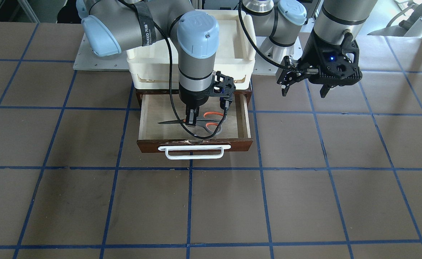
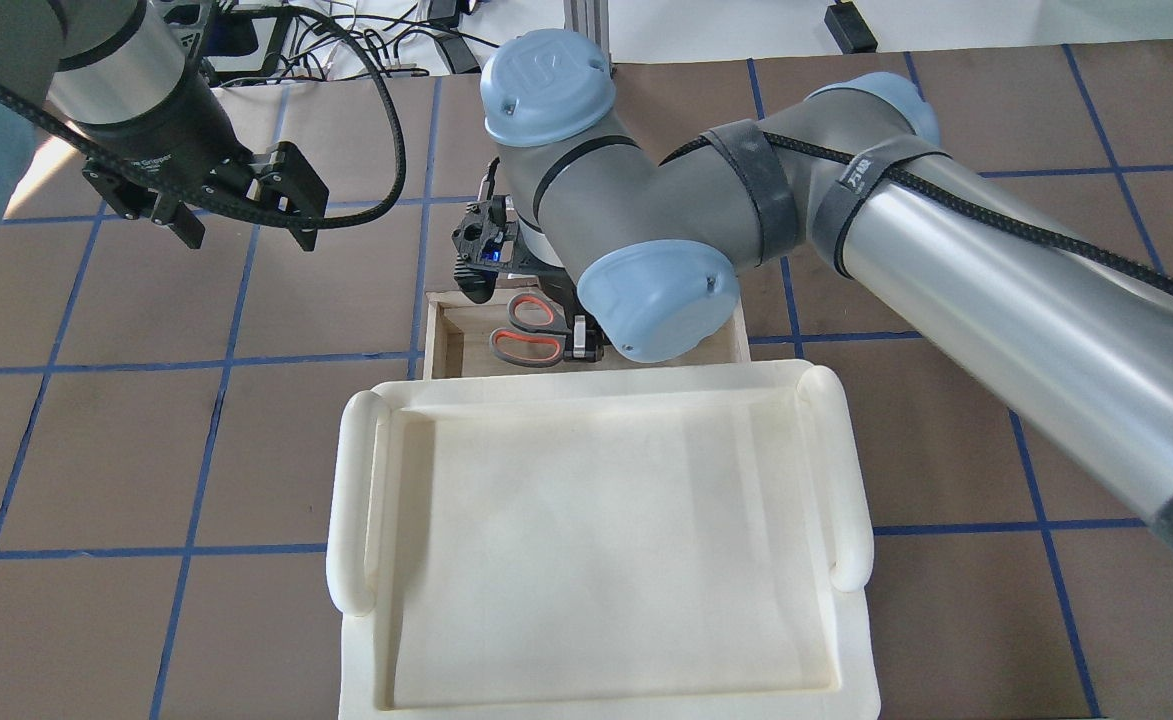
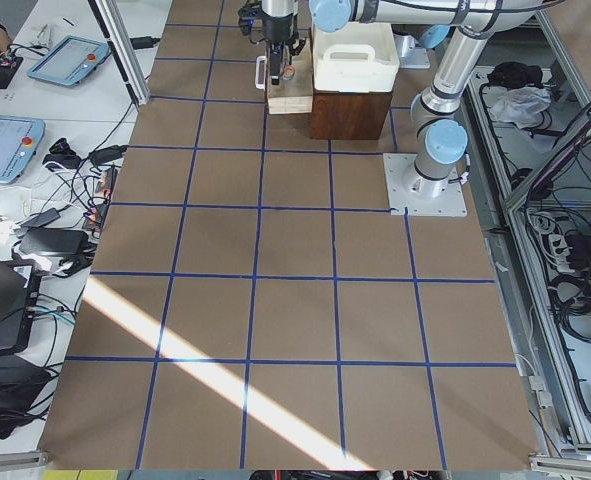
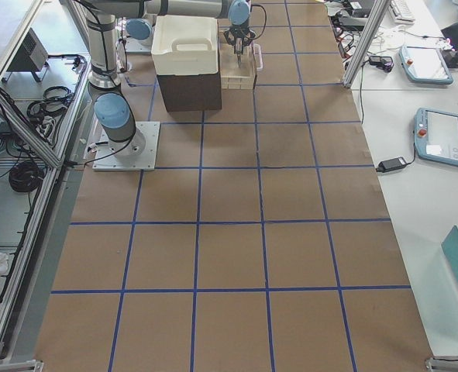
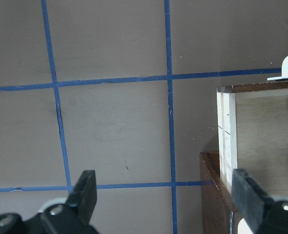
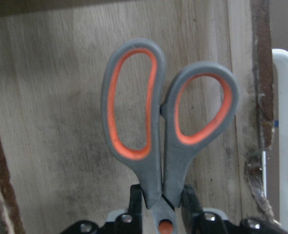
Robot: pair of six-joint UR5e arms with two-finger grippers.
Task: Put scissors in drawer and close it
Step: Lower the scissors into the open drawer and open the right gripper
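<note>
Grey-handled scissors (image 6: pixel 156 165) sit low in the open drawer (image 1: pixel 239 144) at the worktop's robot-side edge, my right gripper (image 1: pixel 190 120) pinching their pivot to lay them flat, my left gripper (image 1: pixel 303 92) spread alongside, probably for closing.

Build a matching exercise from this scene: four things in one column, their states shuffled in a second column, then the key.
Things
1. scissors
2. drawer
3. left gripper
4. right gripper

States
A. pulled out, not yet closed
B. open, holding nothing
C. shut on a tool
D. gripped near its pivot, over a plywood floor

Pairs: 1-D, 2-A, 3-B, 4-C
</note>
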